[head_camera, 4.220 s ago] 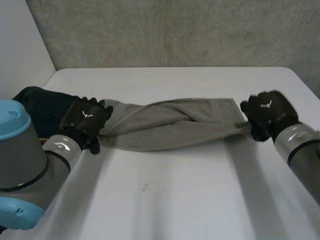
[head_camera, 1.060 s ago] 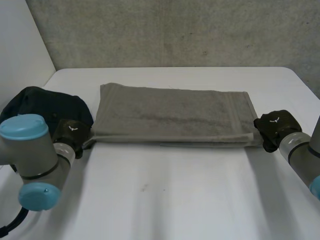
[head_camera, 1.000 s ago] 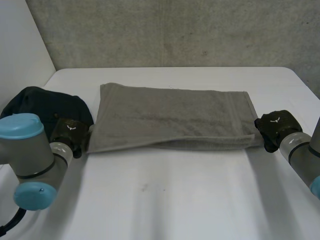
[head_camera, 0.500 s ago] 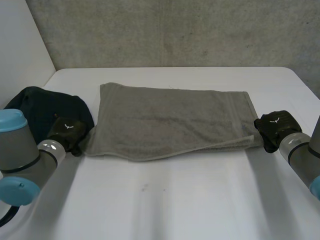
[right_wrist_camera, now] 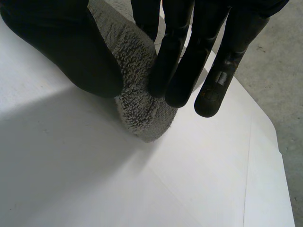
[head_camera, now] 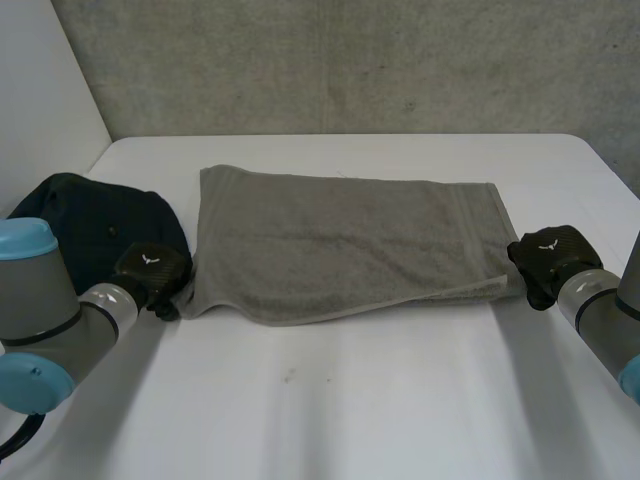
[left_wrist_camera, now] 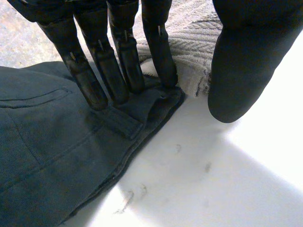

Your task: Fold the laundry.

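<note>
a corner of the grey towel (right_wrist_camera: 142,111) is pinched in the right hand (right_wrist_camera: 71,52). the left hand (left_wrist_camera: 246,61) is open, its straight fingers (left_wrist_camera: 118,66) rested on the dark cloth (left_wrist_camera: 47,146), thumb apart.

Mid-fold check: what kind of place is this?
Likely a lab test bench, not a home: plain white table, raw concrete wall behind, with a grey towel and dark garment laid out.

soft, diffuse light falls from above, and the white table (head_camera: 400,400) glares brightest in both wrist views.
</note>
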Controlling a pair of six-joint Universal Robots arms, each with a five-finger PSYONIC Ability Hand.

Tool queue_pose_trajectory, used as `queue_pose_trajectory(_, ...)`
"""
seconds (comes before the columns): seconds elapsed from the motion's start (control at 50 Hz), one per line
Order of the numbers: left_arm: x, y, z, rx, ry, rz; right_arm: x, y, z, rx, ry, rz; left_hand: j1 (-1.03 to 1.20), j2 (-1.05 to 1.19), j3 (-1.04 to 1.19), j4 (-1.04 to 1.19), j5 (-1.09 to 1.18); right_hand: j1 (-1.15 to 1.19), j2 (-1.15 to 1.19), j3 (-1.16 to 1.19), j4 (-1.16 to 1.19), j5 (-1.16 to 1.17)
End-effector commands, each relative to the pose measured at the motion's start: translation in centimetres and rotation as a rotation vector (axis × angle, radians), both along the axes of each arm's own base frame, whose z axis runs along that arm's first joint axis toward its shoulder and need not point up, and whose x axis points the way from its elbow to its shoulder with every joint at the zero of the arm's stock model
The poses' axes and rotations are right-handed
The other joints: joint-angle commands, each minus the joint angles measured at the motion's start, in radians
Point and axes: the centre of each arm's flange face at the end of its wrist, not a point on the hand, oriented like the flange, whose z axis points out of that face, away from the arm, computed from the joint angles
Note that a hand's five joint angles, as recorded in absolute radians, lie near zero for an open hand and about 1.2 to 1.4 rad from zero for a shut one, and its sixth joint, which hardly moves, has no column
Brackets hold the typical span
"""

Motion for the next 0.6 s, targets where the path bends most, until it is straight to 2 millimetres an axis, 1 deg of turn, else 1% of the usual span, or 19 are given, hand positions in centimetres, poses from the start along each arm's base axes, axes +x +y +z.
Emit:
queue_pose_trajectory(0.02, 0.3, -0.2, 1.5, -0.043, 0.008, 0.02, 0.0, 0.0, 0.0, 0.001, 0.002, 0.001, 0.105, 0.093, 0.09, 0.102, 0.1, 0.407, 0.225, 0.215, 0.204, 0.227)
queue_pose_trajectory(0.04, 0.4, -0.1, 3.0, -0.082, 0.017, 0.026, 0.0, 0.1, -0.1, 0.003, 0.001, 0.0, 0.091, 0.078, 0.075, 0.087, 0.086, 0.407, 0.225, 0.215, 0.204, 0.227)
queue_pose_trajectory(0.06, 0.5, -0.1, 3.6, -0.096, 0.02, 0.026, 0.0, 0.1, -0.1, 0.003, 0.001, 0.0, 0.067, 0.055, 0.052, 0.064, 0.063, 0.407, 0.225, 0.215, 0.204, 0.227)
queue_pose_trajectory(0.1, 0.4, 0.5, 4.7, -0.121, 0.027, 0.018, 0.0, 0.1, -0.1, 0.003, 0.001, 0.0, -0.064, -0.077, -0.08, -0.068, -0.069, 0.407, 0.225, 0.215, 0.204, 0.227)
queue_pose_trajectory(0.16, 0.2, 1.2, 4.7, -0.117, 0.025, 0.006, 0.0, 0.1, -0.1, 0.003, 0.001, 0.0, -0.15, -0.163, -0.166, -0.153, -0.155, 0.407, 0.225, 0.215, 0.204, 0.227)
queue_pose_trajectory(0.22, 0.0, 2.0, 4.2, -0.091, 0.022, -0.006, 0.0, 0.0, 0.0, 0.001, 0.0, 0.0, -0.185, -0.198, -0.201, -0.189, -0.19, 0.407, 0.225, 0.215, 0.204, 0.227)
queue_pose_trajectory(0.26, -0.7, 2.8, 3.6, -0.07, 0.017, -0.03, 0.0, 0.1, -0.1, 0.003, 0.001, 0.0, -0.176, -0.189, -0.192, -0.18, -0.181, 0.407, 0.225, 0.215, 0.204, 0.227)
queue_pose_trajectory(0.34, -1.4, 3.4, 3.1, -0.059, 0.015, -0.056, 0.0, 0.1, -0.1, 0.003, 0.001, 0.0, -0.168, -0.18, -0.183, -0.171, -0.173, 0.407, 0.225, 0.215, 0.204, 0.227)
queue_pose_trajectory(0.48, -1.8, 2.9, 1.7, -0.026, 0.012, -0.059, 0.0, 0.1, -0.1, 0.006, 0.001, 0.0, -0.141, -0.154, -0.157, -0.145, -0.146, 0.407, 0.225, 0.215, 0.204, 0.227)
queue_pose_trajectory(0.6, -2.9, 2.5, 0.9, -0.018, 0.01, -0.082, 0.0, 0.2, -0.2, 0.009, 0.002, 0.0, -0.141, -0.154, -0.157, -0.145, -0.146, 0.407, 0.225, 0.215, 0.204, 0.227)
